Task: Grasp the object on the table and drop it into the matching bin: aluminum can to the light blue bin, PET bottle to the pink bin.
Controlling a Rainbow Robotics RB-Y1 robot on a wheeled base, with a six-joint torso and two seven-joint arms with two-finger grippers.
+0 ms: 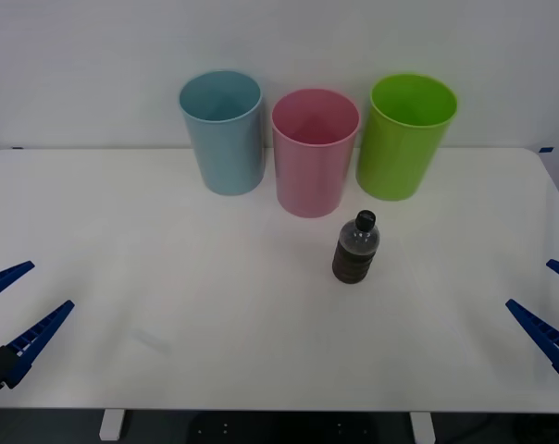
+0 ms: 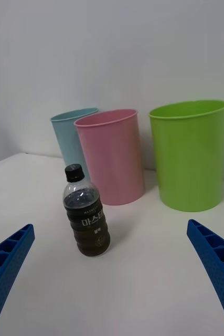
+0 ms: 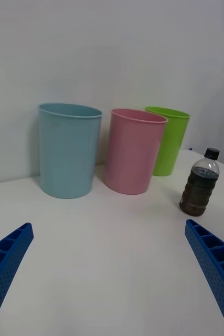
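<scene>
On the table (image 1: 168, 277), just in front of the pink bin (image 1: 314, 153), your bottle (image 1: 356, 247) stands upright, long axis vertical, cap up. Both the left gripper (image 1: 11, 305) and right gripper (image 1: 552, 310) sit wide open, empty, well apart from it. Clip it high and it likely tips and rolls, or you nudge the green bin (image 1: 405, 136).

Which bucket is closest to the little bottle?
The pink bin, the middle one, stands just behind the bottle; the blue and green bins flank it.
</scene>
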